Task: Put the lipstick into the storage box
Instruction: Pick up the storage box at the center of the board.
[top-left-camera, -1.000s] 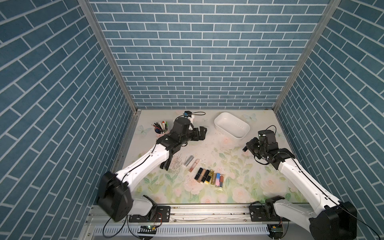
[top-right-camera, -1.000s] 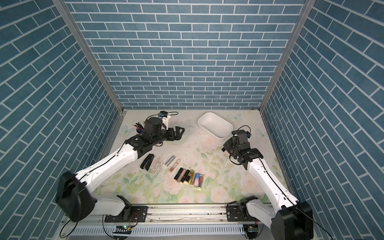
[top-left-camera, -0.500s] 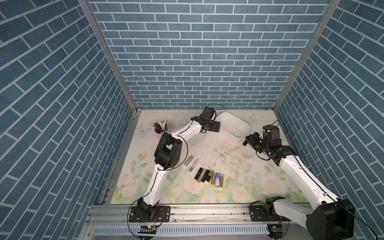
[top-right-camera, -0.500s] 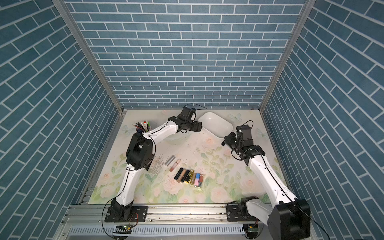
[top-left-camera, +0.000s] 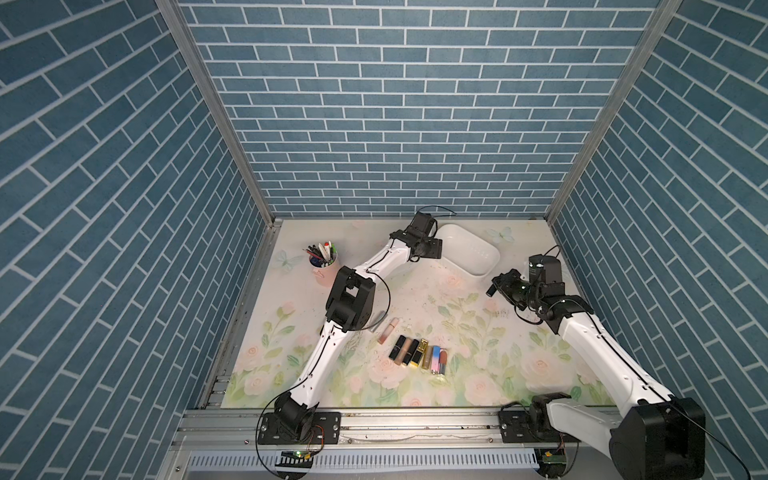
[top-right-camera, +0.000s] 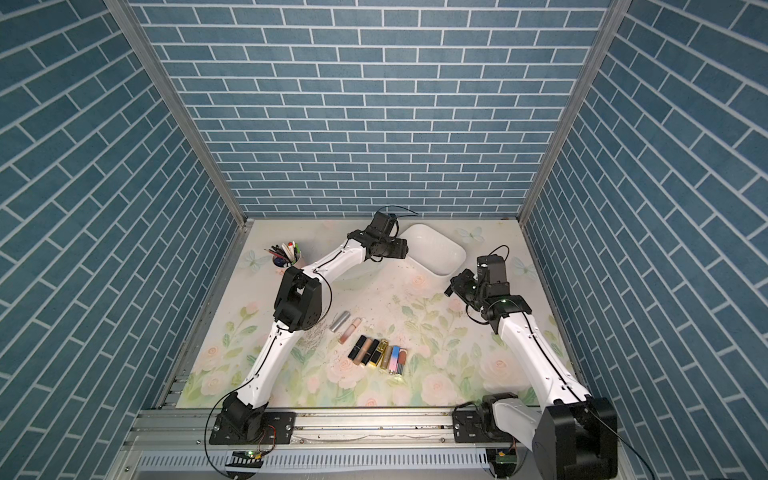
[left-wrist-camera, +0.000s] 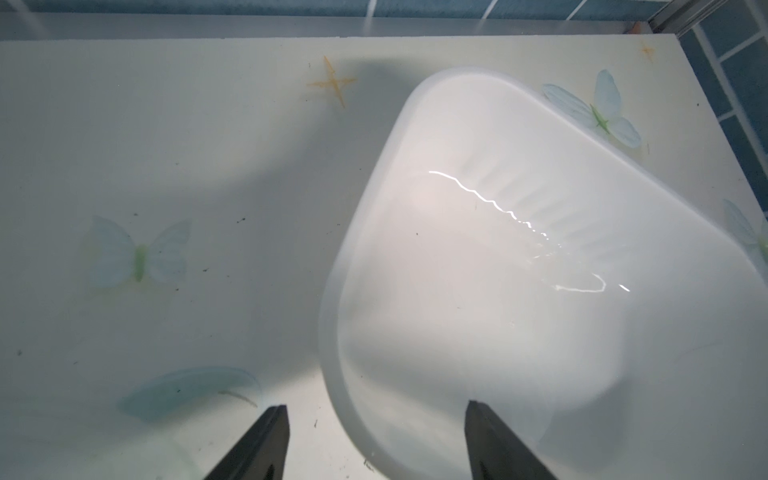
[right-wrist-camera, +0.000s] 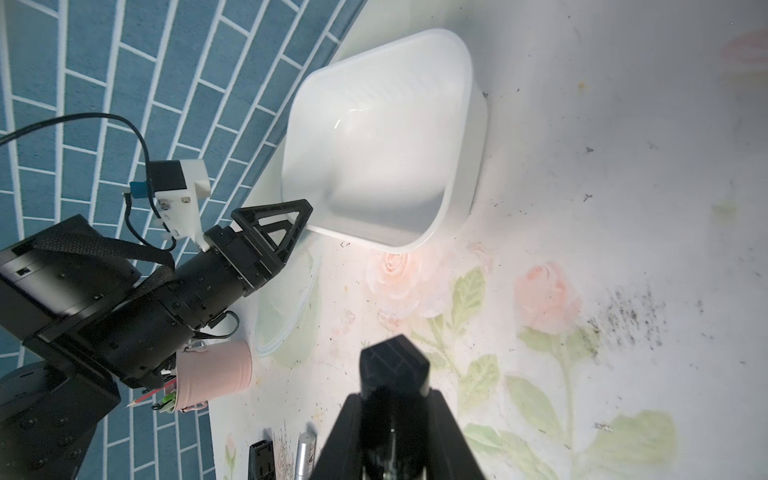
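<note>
The storage box (top-left-camera: 469, 253) (top-right-camera: 434, 251), a shallow white tub with nothing in it, stands at the back of the table. My left gripper (top-left-camera: 436, 249) (left-wrist-camera: 376, 405) is at its near-left corner. It is open, with one finger outside the rim and one inside the storage box (left-wrist-camera: 498, 249). My right gripper (top-left-camera: 494, 287) (right-wrist-camera: 392, 395) hovers in front of the box's right end. It is shut on a black square lipstick (right-wrist-camera: 395, 365) that sticks out past its fingers. Several more lipsticks (top-left-camera: 419, 353) lie in a row at the table's front middle.
A pink pen cup (top-left-camera: 324, 268) (right-wrist-camera: 216, 374) stands at the back left. A pink gloss tube (top-left-camera: 388, 330) and a silver tube (top-right-camera: 340, 321) lie left of the row. The left arm's elbow (top-left-camera: 349, 299) stands between cup and row. Brick walls close three sides.
My left arm has swung from beside the pen cup to the box's corner, its elbow now forward over the table and its jaws narrower. The right gripper has barely moved and still holds the lipstick.
</note>
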